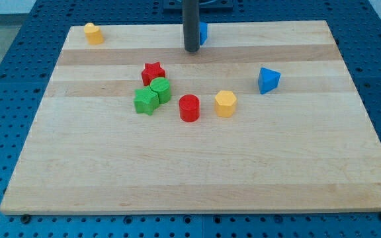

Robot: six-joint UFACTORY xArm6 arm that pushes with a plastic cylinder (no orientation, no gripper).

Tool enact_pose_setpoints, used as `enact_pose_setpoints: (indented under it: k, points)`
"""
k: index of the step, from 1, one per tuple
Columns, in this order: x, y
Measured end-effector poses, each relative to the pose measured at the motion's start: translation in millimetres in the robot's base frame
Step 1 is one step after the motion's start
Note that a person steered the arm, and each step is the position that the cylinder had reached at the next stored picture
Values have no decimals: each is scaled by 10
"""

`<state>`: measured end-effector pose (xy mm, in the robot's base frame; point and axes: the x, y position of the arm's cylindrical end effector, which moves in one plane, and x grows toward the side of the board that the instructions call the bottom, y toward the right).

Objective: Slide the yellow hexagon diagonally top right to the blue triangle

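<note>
So our tip (191, 50) is on the move up near the view's top edge of the wooden board (197, 178), touching nothing. It's a bare rod, so there's no opening or closing to report and it has hold of nothing at all. Right behind it there's a blue block (203, 32), mostly hidden by the rod, so we can't make out its shape.

The yellow hexagon (225, 104) sits roughly mid-board, just to the view's right of the red cylinder (189, 108). The blue triangle (268, 80) is up and to the view's right of it, apart but not far. That lines up nicely with the "diagonally top right" bit.

Our guess is the tip sits high because it hasn't started the push yet. To shove the hexagon that way we'd need to come around to its lower-left side, which is right where the red cylinder is, so that gap looks tight.

Off to the view's left there's a cluster: red star (153, 73), green cylinder (160, 89) and a green star (146, 101), bunched together. A yellow block (94, 33) sits in the top-left corner.
</note>
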<state>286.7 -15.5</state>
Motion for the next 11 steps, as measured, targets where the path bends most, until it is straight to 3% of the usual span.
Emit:
enact_pose_setpoints:
  k: [3,6,9,11]
  points:
    - [1028,-5]
    - [1747,55]
    - [1738,644]
    - [1360,657]
